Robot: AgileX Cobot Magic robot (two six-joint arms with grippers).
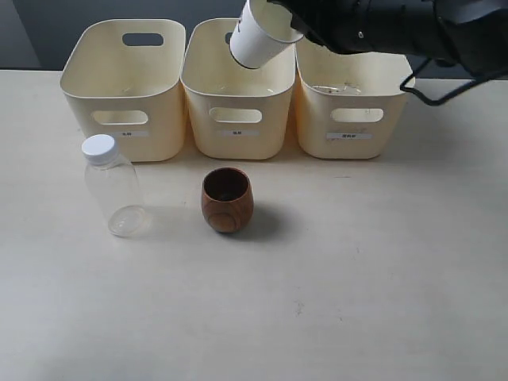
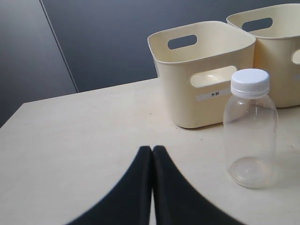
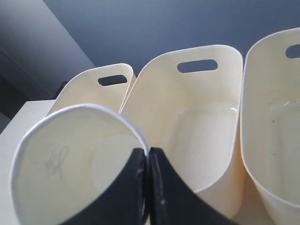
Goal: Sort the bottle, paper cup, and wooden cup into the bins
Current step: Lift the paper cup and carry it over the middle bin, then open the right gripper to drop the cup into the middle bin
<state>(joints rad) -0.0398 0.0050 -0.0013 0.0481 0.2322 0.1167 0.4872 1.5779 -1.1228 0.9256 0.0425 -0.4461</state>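
My right gripper (image 3: 148, 151) is shut on the rim of the white paper cup (image 1: 258, 36), which hangs tilted above the middle bin (image 1: 238, 89); the cup's inside (image 3: 70, 164) fills the lower left of the right wrist view. The clear bottle (image 1: 113, 185) with a white cap stands upright on the table in front of the left bin (image 1: 125, 86). To its right stands the brown wooden cup (image 1: 227, 199), upright, in front of the middle bin. The left gripper (image 2: 152, 149) is shut on nothing, low over the table, apart from the bottle (image 2: 250, 126). It does not show in the exterior view.
Three cream bins stand in a row at the back; the right bin (image 1: 349, 107) lies under my right arm (image 1: 397, 28). A dark wall rises behind them. Bare table (image 1: 357, 278) stretches in front of the cup and bottle.
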